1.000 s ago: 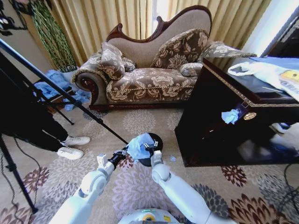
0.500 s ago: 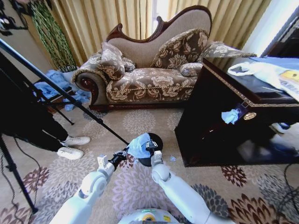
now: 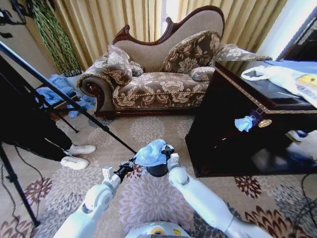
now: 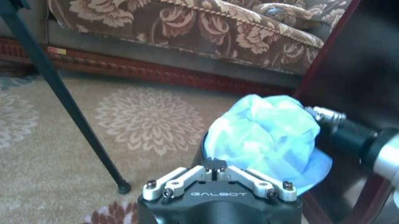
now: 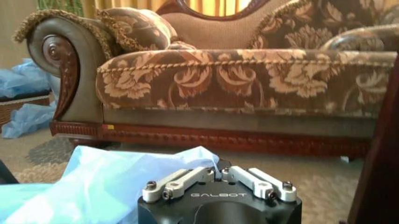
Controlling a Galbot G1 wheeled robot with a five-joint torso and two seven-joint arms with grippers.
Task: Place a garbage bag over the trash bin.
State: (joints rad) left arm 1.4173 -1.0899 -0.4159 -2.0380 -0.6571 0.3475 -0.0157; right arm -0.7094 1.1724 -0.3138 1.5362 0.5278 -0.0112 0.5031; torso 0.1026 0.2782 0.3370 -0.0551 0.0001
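Spreading garbage bag (image 3: pixel 151 152) above trash bin (image 3: pixel 157 170) on the carpet | left pincer (image 4: pixel 216 164) and right pincer (image 5: pixel 219 168) each pinch film | next I judge: pull rim down around bin.

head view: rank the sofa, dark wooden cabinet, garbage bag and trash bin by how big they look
1. sofa
2. dark wooden cabinet, close to the sofa, partly cropped
3. garbage bag
4. trash bin, mostly covered
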